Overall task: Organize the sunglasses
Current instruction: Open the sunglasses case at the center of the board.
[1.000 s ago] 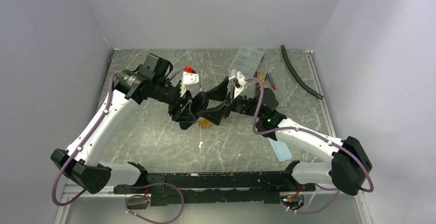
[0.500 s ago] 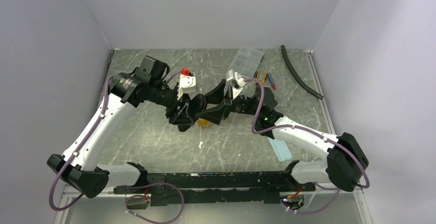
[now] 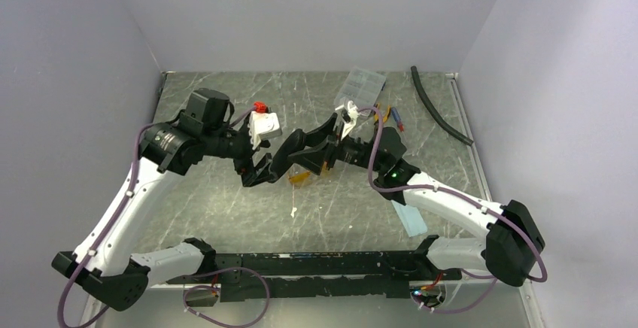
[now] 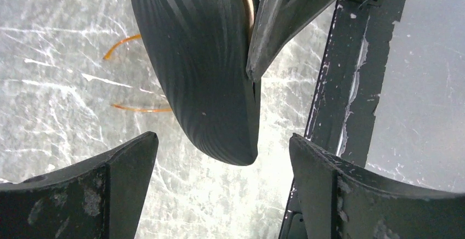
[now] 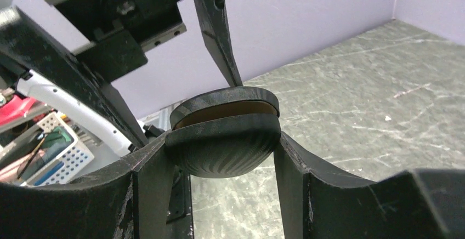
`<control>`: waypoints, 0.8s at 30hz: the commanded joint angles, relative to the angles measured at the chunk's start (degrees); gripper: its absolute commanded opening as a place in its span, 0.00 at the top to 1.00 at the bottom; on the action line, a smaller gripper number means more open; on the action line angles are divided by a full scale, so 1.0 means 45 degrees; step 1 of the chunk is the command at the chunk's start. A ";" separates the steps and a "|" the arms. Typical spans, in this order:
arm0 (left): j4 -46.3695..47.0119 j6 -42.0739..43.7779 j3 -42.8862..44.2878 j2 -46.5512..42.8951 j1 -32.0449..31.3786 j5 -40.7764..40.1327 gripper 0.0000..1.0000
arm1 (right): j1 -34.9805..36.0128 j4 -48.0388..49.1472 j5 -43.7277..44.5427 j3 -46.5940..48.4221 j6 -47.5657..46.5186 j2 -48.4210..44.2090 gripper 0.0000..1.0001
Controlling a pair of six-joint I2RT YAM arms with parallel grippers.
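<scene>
right claw (image 5: 221, 154): shut tight on black glasses case (image 5: 222, 140) | left claw (image 4: 219, 159): wide open, holds nothing | sunglasses (image 3: 303, 178): on tabletop (image 3: 226, 200), below the case

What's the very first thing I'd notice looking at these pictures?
The oblong black ribbed glasses case with tan lining, slightly open, is pinched in the right gripper over the middle of the grey marbled table. The left gripper sits open just beside it, not touching. Underneath lie the translucent orange plastic sunglasses on the table.
</scene>
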 commanded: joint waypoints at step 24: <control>0.1206 -0.0315 -0.0518 0.0858 -0.0061 -0.0249 0.14 | -0.0013 -0.0358 0.0804 0.0613 0.1252 0.0006 1.00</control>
